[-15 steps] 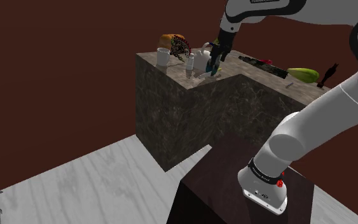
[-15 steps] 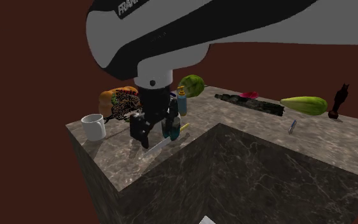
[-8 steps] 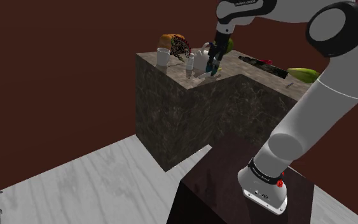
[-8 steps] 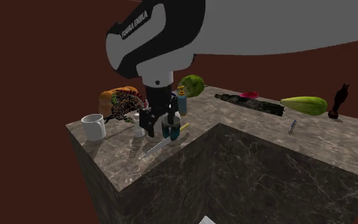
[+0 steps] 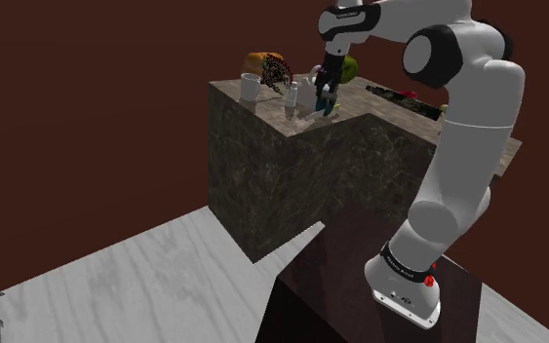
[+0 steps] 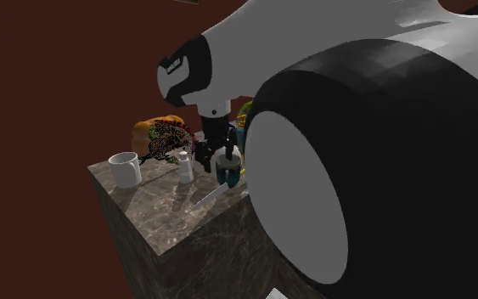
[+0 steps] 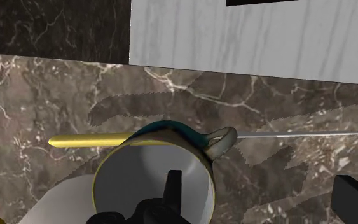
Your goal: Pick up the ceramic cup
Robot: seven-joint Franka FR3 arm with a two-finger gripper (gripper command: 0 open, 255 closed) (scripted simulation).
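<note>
A teal cup (image 7: 152, 172) with a pale inside, a yellowish rim and a small loop handle stands on the marble counter (image 7: 37, 95) near its notched corner. It also appears in the shoulder view as the cup (image 5: 332, 109) and in the second exterior view as the cup (image 6: 227, 173). My gripper (image 7: 264, 194) is open just above it. One finger (image 7: 173, 184) reaches down inside the cup's mouth, and the other finger (image 7: 355, 197) stands well outside, beyond the handle. The gripper (image 5: 327, 95) hangs from the arm, and the gripper (image 6: 215, 160) points downward.
A white mug (image 6: 126, 169) stands at the counter's far corner, and a small white bottle (image 6: 184, 166) stands beside the gripper. A yellow-handled knife (image 7: 85, 140) lies just in front of the cup. A spotted orange item (image 6: 162, 134) and a green fruit (image 5: 350, 68) sit behind. The arm's big joint (image 6: 381, 170) blocks the second exterior view's right.
The arm's upper links have swung round and now hide the second exterior view's right. The gripper has shifted slightly back over the teal cup, and its fingers are still apart.
</note>
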